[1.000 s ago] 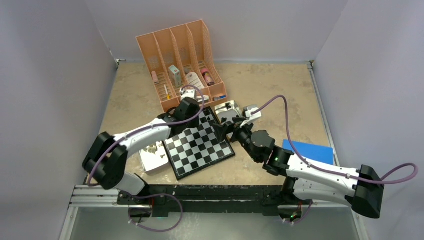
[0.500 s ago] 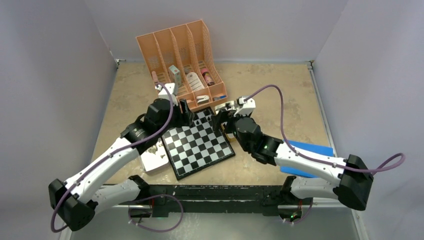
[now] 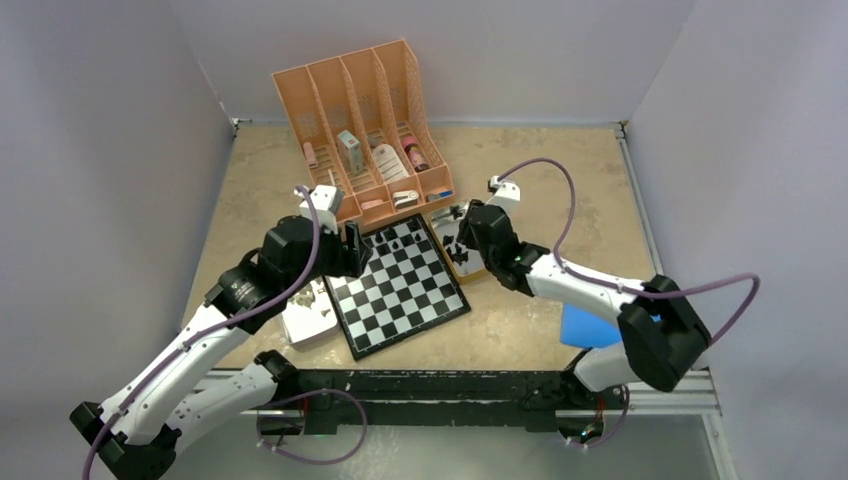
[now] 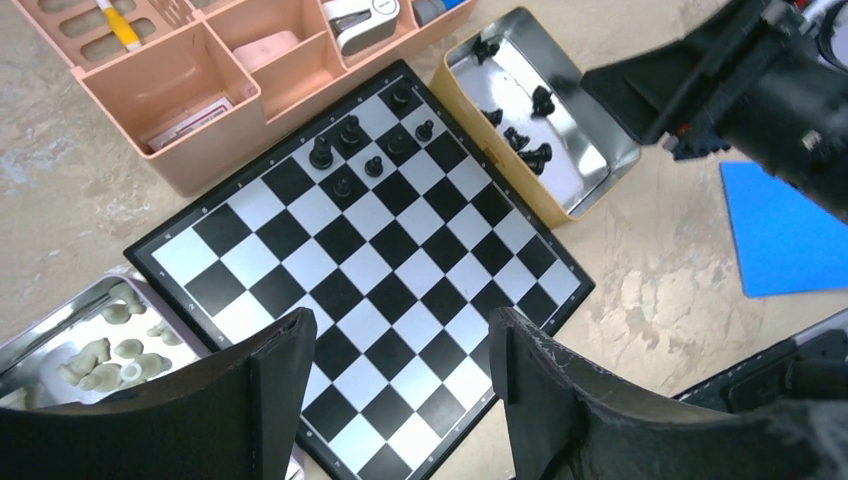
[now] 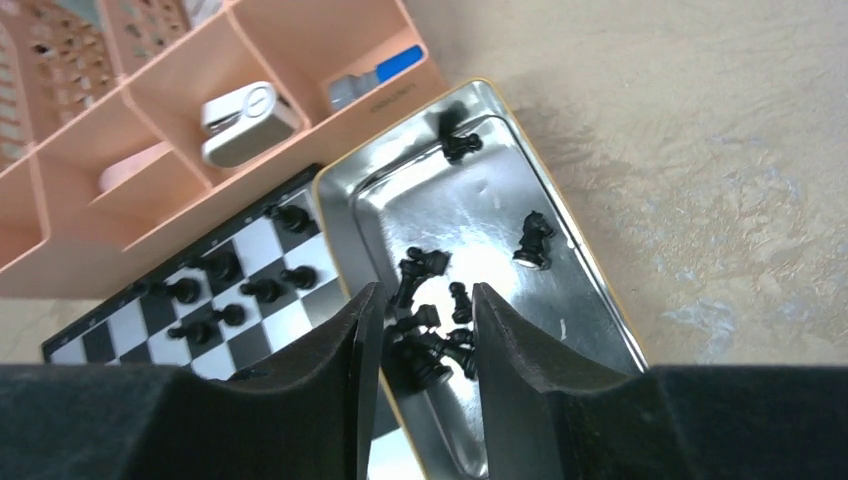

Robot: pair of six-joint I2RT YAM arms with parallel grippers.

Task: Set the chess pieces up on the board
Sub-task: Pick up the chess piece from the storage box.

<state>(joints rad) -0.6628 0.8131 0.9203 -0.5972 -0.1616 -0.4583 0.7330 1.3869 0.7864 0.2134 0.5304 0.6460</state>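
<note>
Chess pieces (image 5: pixel 430 345) between tilted right jaws, grip unclear; left jaws released over board (image 4: pixel 370 290).

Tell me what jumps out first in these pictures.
The black-and-white board lies between the arms, with a few black chess pieces clustered at its far corner. To its right, the right claw hangs over a shiny metal tray holding more. A peach organizer stands behind.

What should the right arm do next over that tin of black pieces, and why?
Probably close the right gripper on a black piece in the metal tray: its fingers straddle several there, nothing looks gripped yet, and only a few black pieces stand on the board.
</note>
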